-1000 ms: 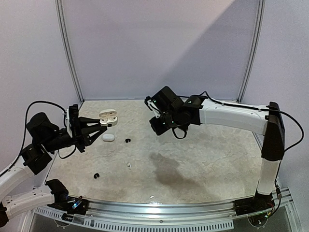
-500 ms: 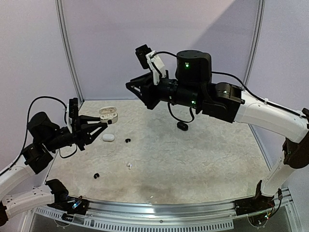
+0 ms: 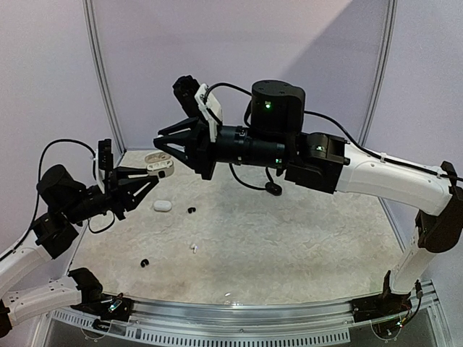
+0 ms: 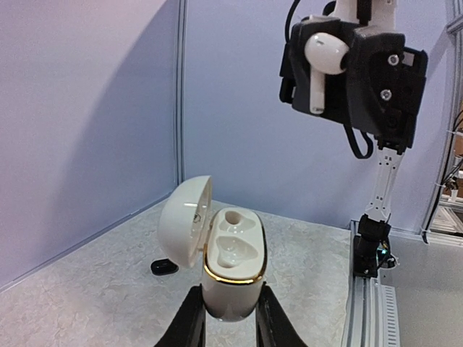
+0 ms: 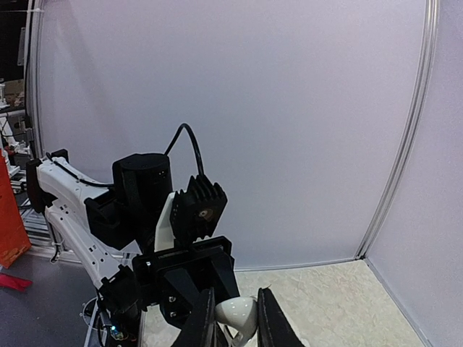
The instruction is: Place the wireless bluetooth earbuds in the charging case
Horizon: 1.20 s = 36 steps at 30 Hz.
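Observation:
My left gripper (image 3: 152,178) is shut on an open white charging case (image 4: 231,269) with a gold rim, held upright above the table; both sockets are empty and its lid hangs to the left. It also shows in the top view (image 3: 160,165). My right gripper (image 3: 160,142) hovers just above the case, shut on a white earbud (image 4: 323,59) with a short stem. That earbud shows between my right fingers (image 5: 239,315). Loose on the table lie a black earbud (image 3: 191,210), a white earbud (image 3: 193,247) and another black earbud (image 3: 144,262).
A closed white case (image 3: 162,206) lies on the table under my left gripper. A black case (image 3: 273,189) lies at the back middle, also in the left wrist view (image 4: 164,267). A small white piece (image 3: 228,294) lies near the front rail. Walls enclose three sides.
My right arm has risen and swung left with the earbud, from mid-table to just above the held case. My left gripper with the case has shifted slightly up.

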### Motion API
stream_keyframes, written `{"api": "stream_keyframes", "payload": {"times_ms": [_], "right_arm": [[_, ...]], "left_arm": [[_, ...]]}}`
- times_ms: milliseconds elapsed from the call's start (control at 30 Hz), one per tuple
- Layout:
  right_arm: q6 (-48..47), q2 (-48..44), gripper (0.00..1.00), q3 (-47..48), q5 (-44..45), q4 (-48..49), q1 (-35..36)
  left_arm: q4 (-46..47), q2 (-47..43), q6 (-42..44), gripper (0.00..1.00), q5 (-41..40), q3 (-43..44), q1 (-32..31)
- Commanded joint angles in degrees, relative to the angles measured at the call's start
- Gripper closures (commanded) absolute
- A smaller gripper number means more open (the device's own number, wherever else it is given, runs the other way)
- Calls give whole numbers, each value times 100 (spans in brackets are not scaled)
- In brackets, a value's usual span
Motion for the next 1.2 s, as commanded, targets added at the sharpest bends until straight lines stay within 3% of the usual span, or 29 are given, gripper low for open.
{"api": "stream_keyframes", "payload": {"times_ms": [0, 367, 1167], "right_arm": [[-152, 77, 96, -2, -91, 61, -4], [-874, 18, 95, 345, -369, -1198, -6], [-1118, 319, 98, 322, -303, -1047, -152]], "left_arm": [[84, 4, -49, 100, 9, 136, 56], [103, 115, 176, 100, 425, 215, 56], [351, 192, 56, 100, 665, 237, 56]]}}
